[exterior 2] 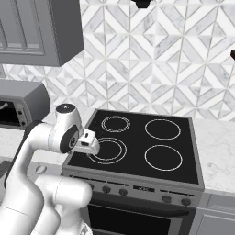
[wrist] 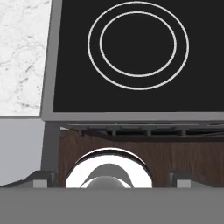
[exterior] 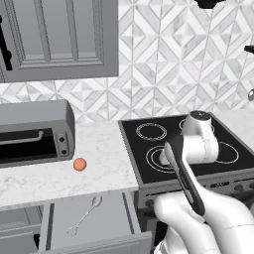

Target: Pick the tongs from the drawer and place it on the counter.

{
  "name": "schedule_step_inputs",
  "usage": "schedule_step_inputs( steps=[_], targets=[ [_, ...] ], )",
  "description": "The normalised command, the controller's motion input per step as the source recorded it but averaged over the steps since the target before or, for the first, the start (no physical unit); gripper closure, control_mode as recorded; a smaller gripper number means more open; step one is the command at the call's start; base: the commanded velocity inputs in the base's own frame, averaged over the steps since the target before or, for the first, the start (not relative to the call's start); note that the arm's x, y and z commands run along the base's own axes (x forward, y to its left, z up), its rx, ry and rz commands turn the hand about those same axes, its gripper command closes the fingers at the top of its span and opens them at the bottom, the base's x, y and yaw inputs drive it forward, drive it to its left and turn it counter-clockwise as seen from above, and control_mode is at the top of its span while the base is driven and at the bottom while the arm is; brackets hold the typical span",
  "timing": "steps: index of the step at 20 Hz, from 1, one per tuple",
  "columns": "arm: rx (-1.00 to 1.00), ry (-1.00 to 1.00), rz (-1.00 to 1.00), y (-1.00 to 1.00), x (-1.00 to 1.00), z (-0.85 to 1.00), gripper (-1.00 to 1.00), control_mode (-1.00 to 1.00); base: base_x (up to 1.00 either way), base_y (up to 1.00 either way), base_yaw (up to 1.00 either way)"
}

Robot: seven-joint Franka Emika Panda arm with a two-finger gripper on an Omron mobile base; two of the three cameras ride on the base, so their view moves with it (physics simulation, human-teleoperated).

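Observation:
The tongs (exterior: 85,214) lie slantwise on the flat floor of the open drawer (exterior: 106,225), spoon tip toward the counter, looped end toward the drawer front. The white marble counter (exterior: 101,151) runs above the drawer, left of the stove. My gripper (exterior 2: 90,147) hangs in front of the stove's front-left burner, well to the right of the drawer and higher than it. In the hand view my gripper (wrist: 113,177) is open: its fingertips (wrist: 43,177) stand far apart with nothing between them, in front of the stove's front edge.
A small orange ball (exterior: 79,164) rests on the counter above the drawer. A grey toaster oven (exterior: 34,131) stands at the counter's left. The black stovetop (exterior: 158,136) fills the right, with knobs on its front. A grey wall cabinet (exterior: 59,34) hangs above.

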Motion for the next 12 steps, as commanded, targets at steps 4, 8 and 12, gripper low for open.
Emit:
schedule_step_inputs(
  steps=[4,8,12],
  targets=[
    [0.0,0.02,0.02,0.0,0.0,-0.29,-1.0,-1.0,0.0,0.0,0.0],
    [-0.01,0.0,0.07,0.34,0.0,-0.36,-1.0,-1.0,0.0,0.0,0.0],
    [-0.03,0.0,0.07,0.7,0.0,-0.32,-1.0,-1.0,0.0,0.0,0.0]
  ],
)
